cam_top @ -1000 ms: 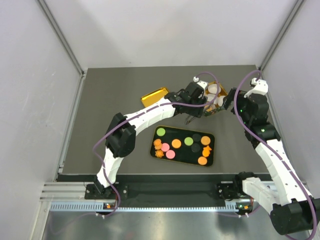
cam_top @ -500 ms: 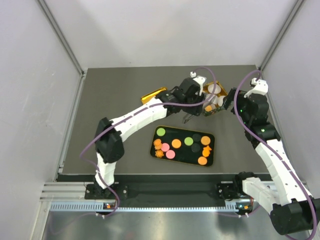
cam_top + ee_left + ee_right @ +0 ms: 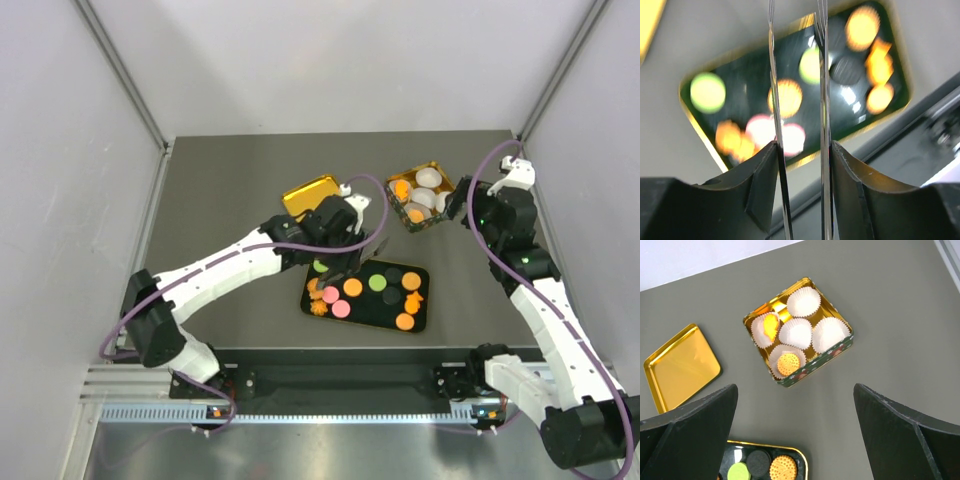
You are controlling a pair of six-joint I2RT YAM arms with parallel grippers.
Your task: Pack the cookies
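Bright, even overhead light; soft shadows lie beneath both arms on the dark table (image 3: 220,180). Left wrist view is strongly defocused: cookies (image 3: 790,97) appear as glowing blobs, with white glare on the black tray (image 3: 747,85). Right wrist view is sharp; the gold square tray (image 3: 682,365) shows a mild sheen.

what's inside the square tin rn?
The tin holds five white paper cups. One has a tilted orange cookie, another a flat orange cookie; three look empty. Anything under the cups is hidden.
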